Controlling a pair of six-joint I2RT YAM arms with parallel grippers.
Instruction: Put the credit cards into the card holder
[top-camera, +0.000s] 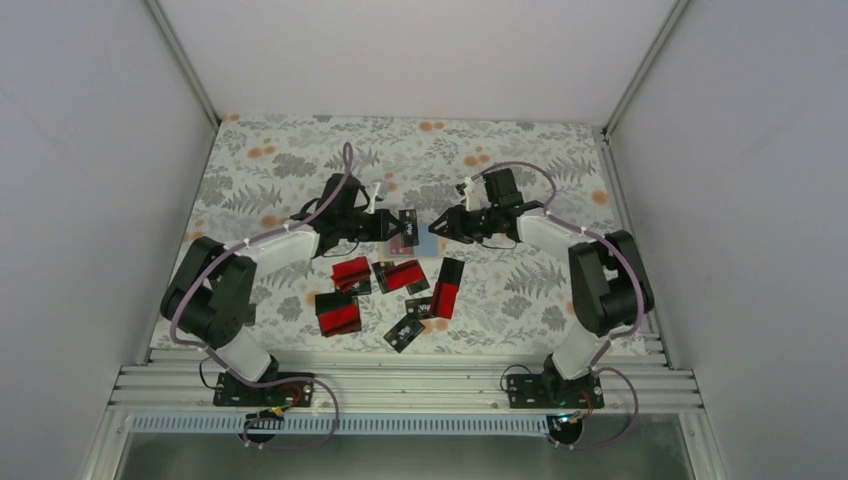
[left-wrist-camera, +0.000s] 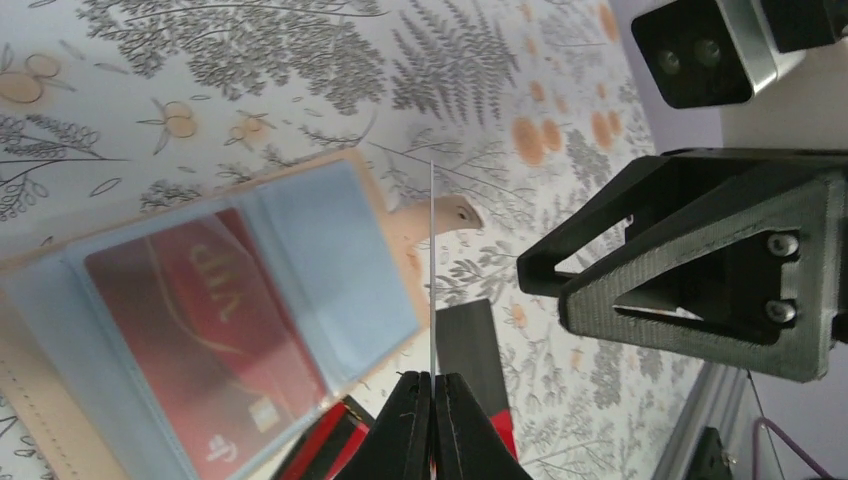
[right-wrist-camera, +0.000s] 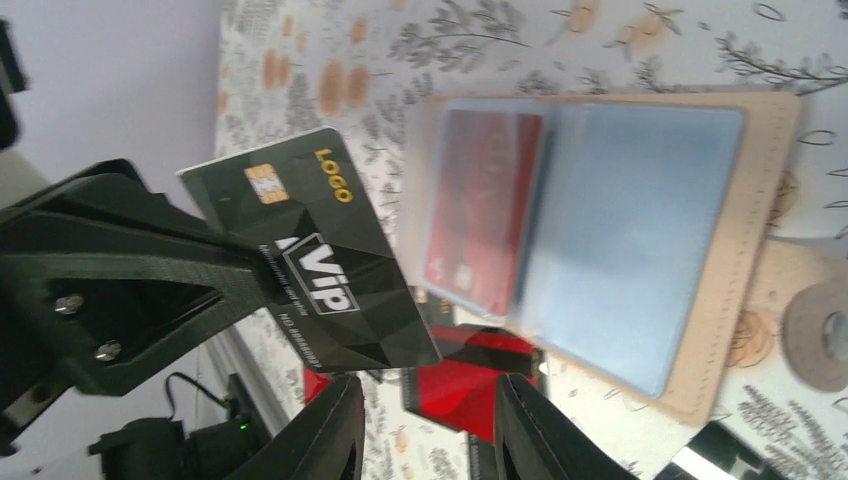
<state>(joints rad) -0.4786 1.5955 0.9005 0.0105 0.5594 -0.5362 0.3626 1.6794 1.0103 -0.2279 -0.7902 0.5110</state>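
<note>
The card holder (right-wrist-camera: 770, 130) lies open on the flowered cloth, tan outside with pale blue sleeves, and a red card (right-wrist-camera: 480, 210) sits in one sleeve. My left gripper (left-wrist-camera: 432, 378) is shut on a black VIP credit card (right-wrist-camera: 310, 260), which stands edge-on (left-wrist-camera: 432, 270) just above the card holder. My right gripper (right-wrist-camera: 425, 420) is open with nothing between its fingers, facing the left gripper (top-camera: 388, 225) across the holder (top-camera: 427, 243). Several red-and-black credit cards (top-camera: 400, 275) lie loose nearer the arm bases.
White walls (top-camera: 90, 150) close in the table on three sides. Aluminium rails (top-camera: 400, 385) run along the near edge in front of the loose cards. A grey ring-shaped thing (right-wrist-camera: 815, 335) lies by the holder's edge in the right wrist view.
</note>
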